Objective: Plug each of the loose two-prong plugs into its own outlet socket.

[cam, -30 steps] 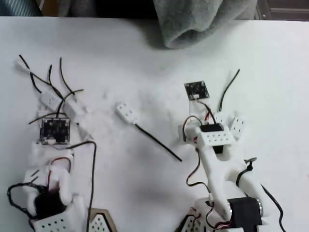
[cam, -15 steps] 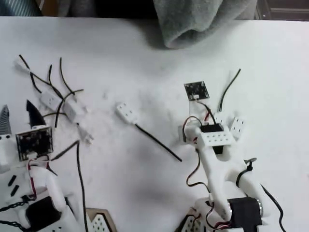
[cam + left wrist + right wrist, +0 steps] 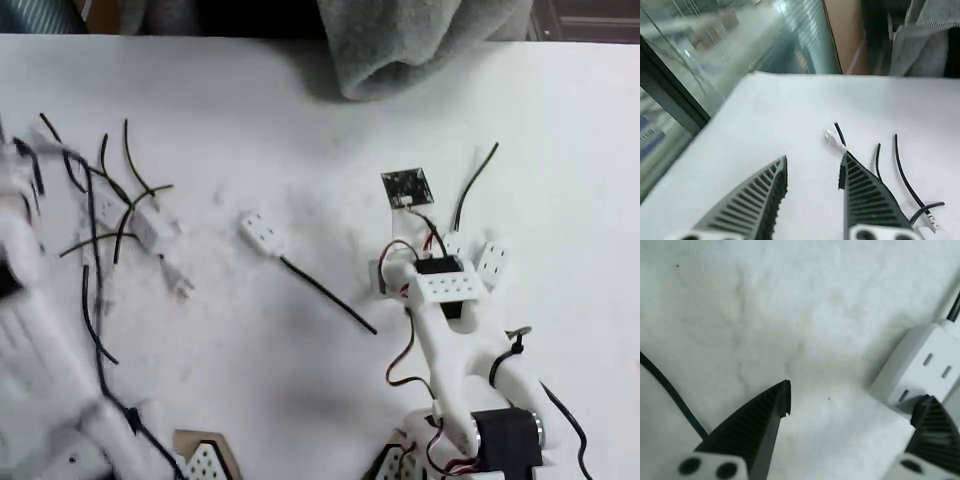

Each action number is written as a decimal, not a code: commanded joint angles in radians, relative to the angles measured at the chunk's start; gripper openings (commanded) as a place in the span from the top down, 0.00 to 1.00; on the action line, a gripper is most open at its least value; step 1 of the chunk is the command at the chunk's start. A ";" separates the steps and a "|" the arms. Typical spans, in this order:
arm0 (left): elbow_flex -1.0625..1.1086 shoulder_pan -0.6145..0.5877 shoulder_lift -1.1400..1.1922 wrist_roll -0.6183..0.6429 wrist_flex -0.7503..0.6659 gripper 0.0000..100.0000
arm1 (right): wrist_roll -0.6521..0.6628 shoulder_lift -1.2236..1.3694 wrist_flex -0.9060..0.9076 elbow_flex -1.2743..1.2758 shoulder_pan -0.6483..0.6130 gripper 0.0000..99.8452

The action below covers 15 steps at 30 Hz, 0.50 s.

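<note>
Small white plugs on black wires lie in a tangle (image 3: 130,200) at the table's left, one loose plug (image 3: 181,284) nearer the front. A white outlet socket (image 3: 262,232) with a black cable lies mid-table. Two more sockets (image 3: 455,245) (image 3: 492,262) lie beside the right arm (image 3: 440,285). My right gripper (image 3: 857,392) hangs open low over the table, one finger next to a white socket (image 3: 920,372). The left arm (image 3: 30,300) is a blur at the left edge. My left gripper (image 3: 814,159) is open and holds nothing, with a white plug (image 3: 831,137) on the table beyond it.
A grey cloth (image 3: 420,45) hangs over the far table edge. A black cable (image 3: 670,395) runs past the right gripper's other finger. Several black wires (image 3: 902,175) lie near the left gripper. The table's left edge (image 3: 715,130) is close.
The left arm has swung from the front left, over the wire tangle, up and out to the table's left edge. The right arm has kept still.
</note>
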 commanded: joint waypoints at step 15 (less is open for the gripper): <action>-1.732 0.024 1.538 0.195 0.514 0.77 | 0.006 -0.031 -0.016 -0.006 0.007 0.62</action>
